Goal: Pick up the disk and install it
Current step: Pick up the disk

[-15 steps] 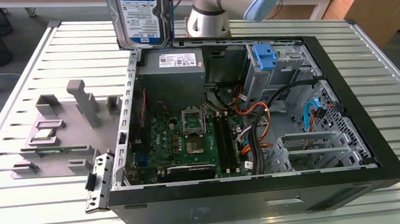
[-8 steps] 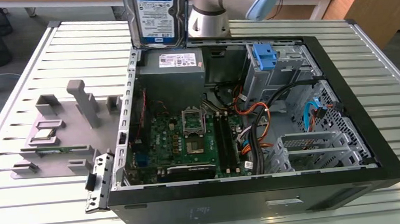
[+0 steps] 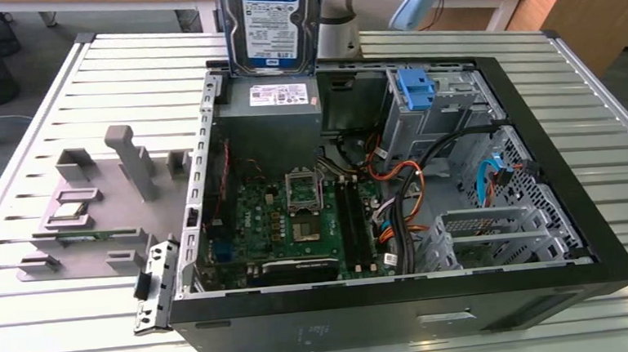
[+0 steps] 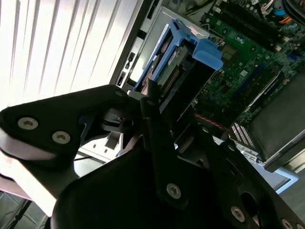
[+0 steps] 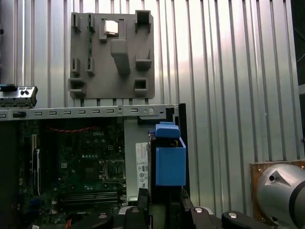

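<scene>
The disk (image 3: 272,27) stands on edge in the air over the back of the open computer case (image 3: 577,201), its blue-and-white label facing the exterior view. It hangs just above the grey power supply box (image 3: 272,113). In both wrist views its blue carrier frame (image 5: 170,160) (image 4: 190,47) sticks out past the black fingers (image 5: 142,198). My gripper (image 5: 164,193) (image 4: 162,98) is shut on the disk. Below it lies the green motherboard (image 4: 248,52).
A taller blue bracket (image 3: 416,88) sits on the metal drive cage (image 3: 441,111) at the case's far right corner. Orange and black cables (image 3: 402,187) run across the case. A grey fixture plate (image 3: 87,206) (image 5: 112,57) lies on the slatted table (image 3: 40,340).
</scene>
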Controlling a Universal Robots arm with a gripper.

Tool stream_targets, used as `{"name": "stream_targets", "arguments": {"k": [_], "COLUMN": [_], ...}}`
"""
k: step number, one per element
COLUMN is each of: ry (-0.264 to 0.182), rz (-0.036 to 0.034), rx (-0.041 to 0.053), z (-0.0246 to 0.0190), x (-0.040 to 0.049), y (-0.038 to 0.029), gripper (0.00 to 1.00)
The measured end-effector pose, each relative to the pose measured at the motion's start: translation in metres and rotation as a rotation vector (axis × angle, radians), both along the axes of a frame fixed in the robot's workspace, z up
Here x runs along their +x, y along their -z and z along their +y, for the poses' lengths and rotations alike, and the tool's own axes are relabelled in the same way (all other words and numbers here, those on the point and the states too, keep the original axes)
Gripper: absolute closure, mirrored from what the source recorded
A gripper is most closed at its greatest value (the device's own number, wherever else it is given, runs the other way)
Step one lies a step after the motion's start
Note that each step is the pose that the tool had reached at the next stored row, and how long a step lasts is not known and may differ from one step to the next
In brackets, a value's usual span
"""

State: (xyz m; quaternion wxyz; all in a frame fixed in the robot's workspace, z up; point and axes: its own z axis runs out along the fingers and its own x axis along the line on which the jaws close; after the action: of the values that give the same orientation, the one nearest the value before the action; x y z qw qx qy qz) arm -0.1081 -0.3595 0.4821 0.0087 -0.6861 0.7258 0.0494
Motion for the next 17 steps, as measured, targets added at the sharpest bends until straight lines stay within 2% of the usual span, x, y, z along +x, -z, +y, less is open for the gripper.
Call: {"name": "stream_targets", "arguments": {"k": [9, 17], "ry": [0.000, 0.000], "rz": [0.0053, 0.0087], "rx": [0.0000, -0.0002], "z": [0.0000, 0.0000], "x": [0.0328, 0.0579], "y": [0.0002, 0.0004], "gripper": [0.65, 0.65]}}
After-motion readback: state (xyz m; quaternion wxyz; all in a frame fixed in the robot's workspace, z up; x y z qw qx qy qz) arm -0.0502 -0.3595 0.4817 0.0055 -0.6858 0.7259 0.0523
